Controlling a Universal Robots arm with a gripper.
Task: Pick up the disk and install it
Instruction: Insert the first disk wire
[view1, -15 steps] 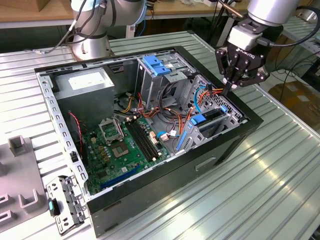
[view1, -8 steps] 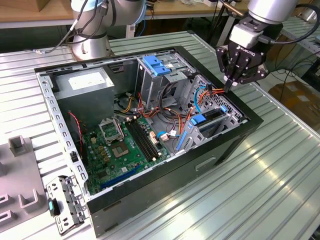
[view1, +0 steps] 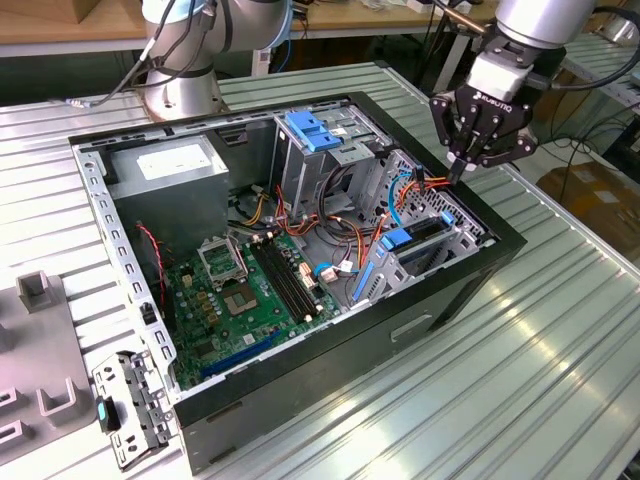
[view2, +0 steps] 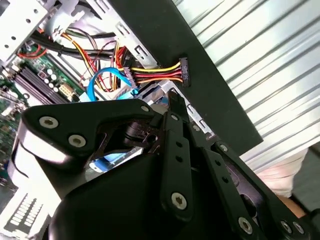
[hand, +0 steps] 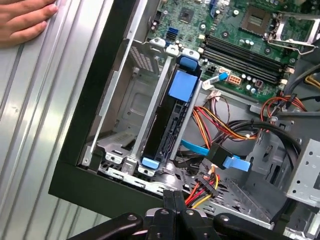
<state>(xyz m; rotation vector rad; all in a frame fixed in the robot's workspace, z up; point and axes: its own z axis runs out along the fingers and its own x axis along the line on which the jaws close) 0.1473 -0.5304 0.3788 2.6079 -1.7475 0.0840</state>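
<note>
Hovering over a corner of the open computer case (view1: 300, 395), the pincer (view1: 458, 172) is clenched on nothing, near the disk (hand: 166, 129) slotted on edge in its bay.

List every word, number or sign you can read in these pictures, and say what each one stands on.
Only one line of text can be read off reliably.
White lettering on the body of the claw, exterior view: the maker's name, "ROBOTIQ".
White sticker on the grey box: print too small to read.
Motherboard: white markings in the exterior view and first wrist view, too small to read.
</note>
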